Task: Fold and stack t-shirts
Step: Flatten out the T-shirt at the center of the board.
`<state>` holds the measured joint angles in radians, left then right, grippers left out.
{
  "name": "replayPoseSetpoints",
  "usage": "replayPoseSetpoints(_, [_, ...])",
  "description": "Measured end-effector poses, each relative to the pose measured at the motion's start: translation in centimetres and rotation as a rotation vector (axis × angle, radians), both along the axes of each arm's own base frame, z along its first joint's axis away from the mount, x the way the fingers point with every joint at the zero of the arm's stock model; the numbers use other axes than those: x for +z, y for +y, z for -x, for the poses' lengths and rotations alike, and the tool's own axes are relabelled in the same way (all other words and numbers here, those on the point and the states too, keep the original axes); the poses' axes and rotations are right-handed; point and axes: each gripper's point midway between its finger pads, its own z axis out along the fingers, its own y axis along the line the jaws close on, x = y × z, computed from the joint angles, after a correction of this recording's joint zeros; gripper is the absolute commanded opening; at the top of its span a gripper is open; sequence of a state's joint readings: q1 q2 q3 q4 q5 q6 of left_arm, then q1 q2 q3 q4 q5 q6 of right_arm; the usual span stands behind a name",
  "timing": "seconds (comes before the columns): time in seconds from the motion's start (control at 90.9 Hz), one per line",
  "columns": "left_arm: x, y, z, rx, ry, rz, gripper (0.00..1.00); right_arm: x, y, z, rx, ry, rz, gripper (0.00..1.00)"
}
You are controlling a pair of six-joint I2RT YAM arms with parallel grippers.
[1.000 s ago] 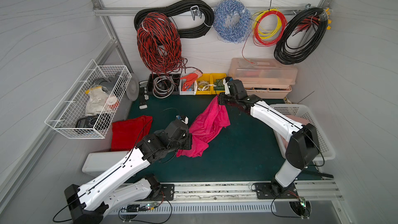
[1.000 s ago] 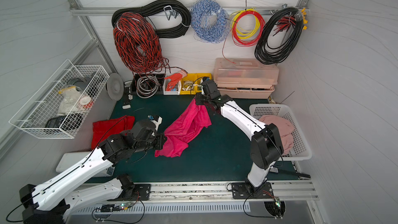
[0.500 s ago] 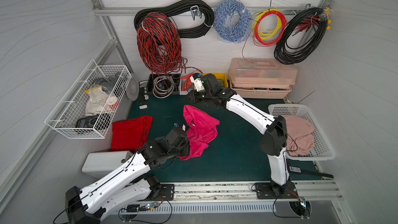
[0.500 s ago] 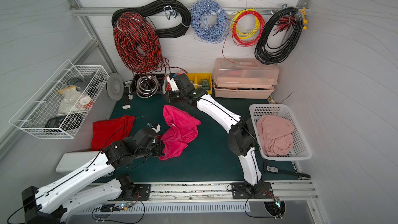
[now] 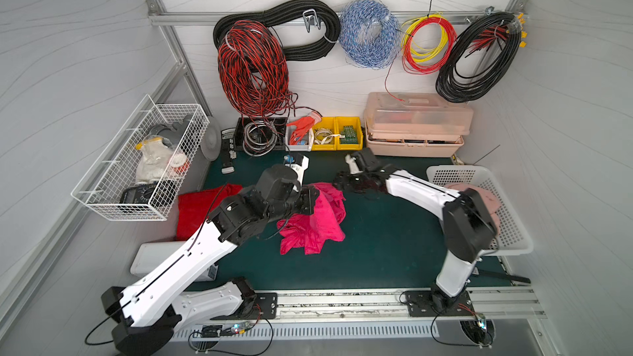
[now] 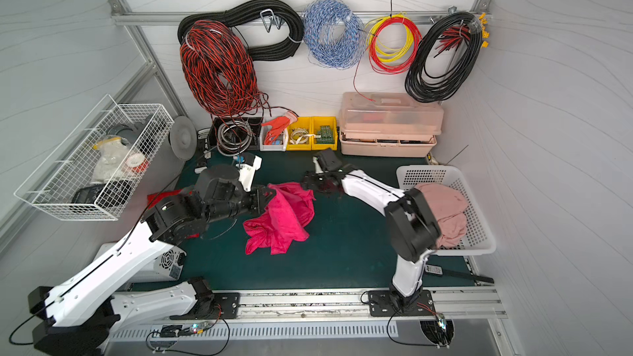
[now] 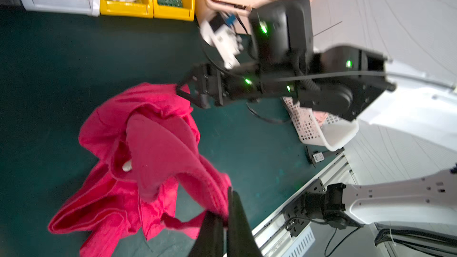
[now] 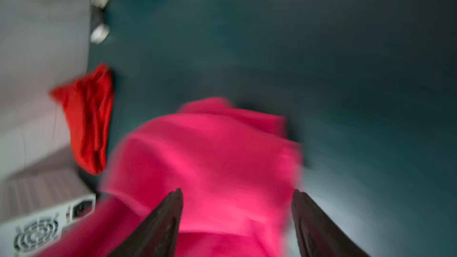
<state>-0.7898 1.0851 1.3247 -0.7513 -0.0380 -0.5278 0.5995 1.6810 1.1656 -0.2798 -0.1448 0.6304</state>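
The magenta-pink t-shirt point(image 5: 317, 224) point(image 6: 284, 219) lies crumpled in a heap on the green mat point(image 5: 376, 251). My left gripper point(image 5: 311, 200) point(image 6: 270, 196) is shut on a fold at the heap's edge, and in the left wrist view its tips point(image 7: 223, 216) pinch the magenta-pink t-shirt point(image 7: 148, 149). My right gripper point(image 5: 337, 183) point(image 6: 306, 181) hangs open just behind and to the right of the heap, holding nothing. In the blurred right wrist view the right gripper point(image 8: 237, 191) stands wide over the magenta-pink t-shirt point(image 8: 210, 156). The red t-shirt point(image 5: 195, 210) point(image 8: 86, 119) lies at the mat's left, partly under my left arm.
A white laundry basket point(image 5: 507, 234) with pale pink cloth stands at the right. A wire basket point(image 5: 137, 166) hangs at the left. Yellow bins point(image 5: 337, 131), an orange-red glove point(image 5: 303, 125) and a tool box point(image 5: 414, 125) line the back. A white box point(image 5: 154, 261) sits front left.
My right gripper has opened, let go of the magenta-pink shirt and swung right and nearer. The shirt has slumped into a heap. My left gripper has moved back and right, still gripping it.
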Motion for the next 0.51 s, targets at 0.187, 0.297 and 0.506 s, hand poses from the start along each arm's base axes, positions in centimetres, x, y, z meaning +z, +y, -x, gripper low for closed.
replayPoseSetpoints(0.187, [2.6,-0.3,-3.8,0.044,-0.038,-0.044,0.0,-0.2,-2.6,3.8,-0.079,-0.005,-0.099,0.74])
replayPoseSetpoints(0.297, [1.9,0.1,-4.6,0.063,-0.018,-0.068,0.0,-2.4,-1.1,5.5,-0.062,0.056,-0.15,0.71])
replayPoseSetpoints(0.506, [3.3,0.8,-5.3,0.086,-0.021,-0.07,0.0,-6.0,1.6,7.7,-0.063,0.16,-0.214,0.7])
